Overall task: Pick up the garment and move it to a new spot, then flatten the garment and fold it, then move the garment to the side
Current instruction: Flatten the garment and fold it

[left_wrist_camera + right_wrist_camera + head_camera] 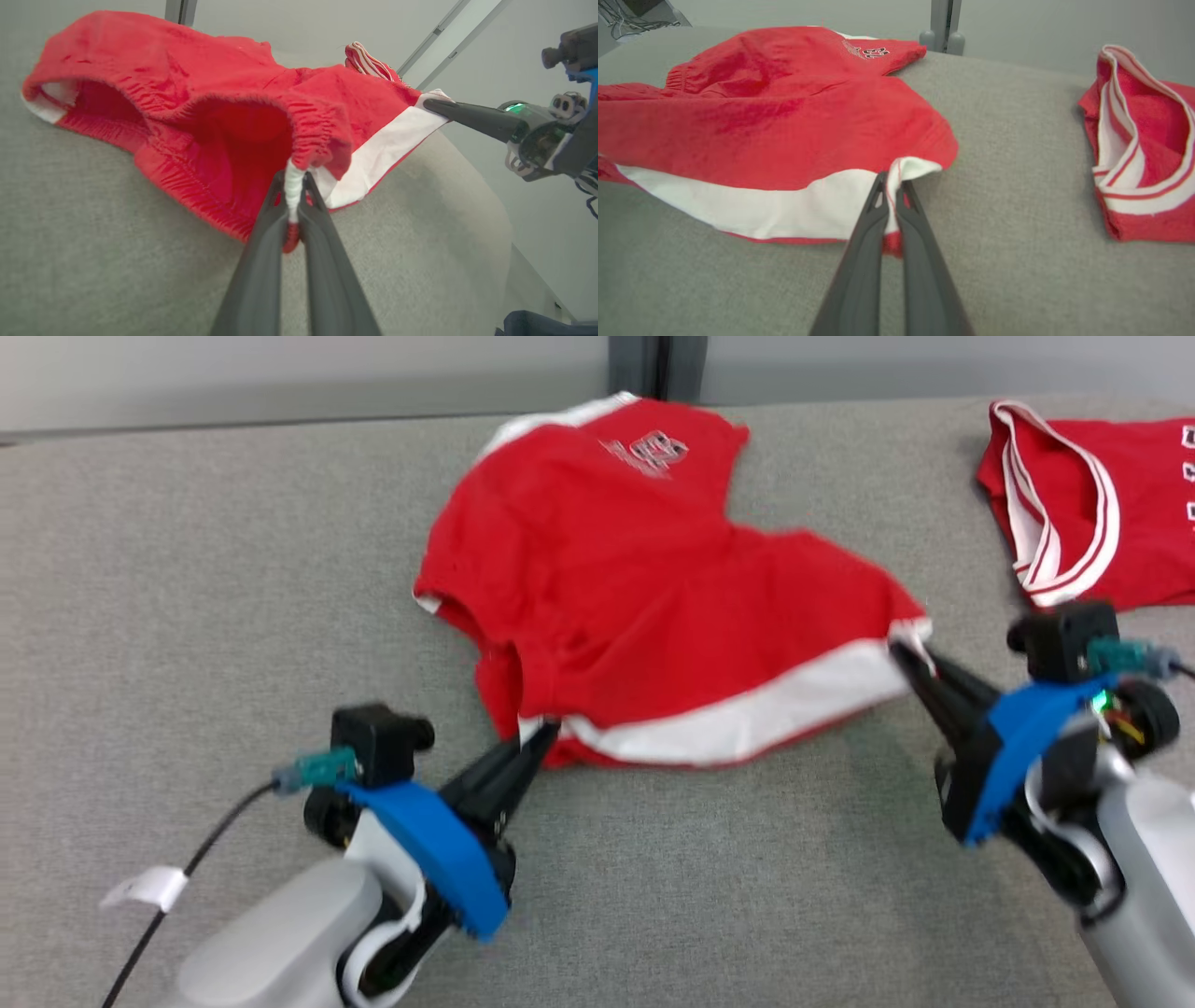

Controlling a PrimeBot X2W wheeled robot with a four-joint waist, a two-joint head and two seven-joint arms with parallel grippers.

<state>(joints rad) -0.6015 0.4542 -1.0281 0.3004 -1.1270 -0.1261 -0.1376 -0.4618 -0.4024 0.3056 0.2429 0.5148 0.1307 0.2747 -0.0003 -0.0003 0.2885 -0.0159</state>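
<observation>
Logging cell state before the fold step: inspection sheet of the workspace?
Surface: grey fabric tabletop, flat.
Job's things: red shorts, rumpled, unfolded, white band towards the robot.
Clutter: second red garment at the far right, apart from the shorts.
Claws: left claw shut on the band's left end; right claw shut on its right end.
Cables: black cable with white tag, beside the left arm.
Surroundings: pale wall and dark post behind the table.
</observation>
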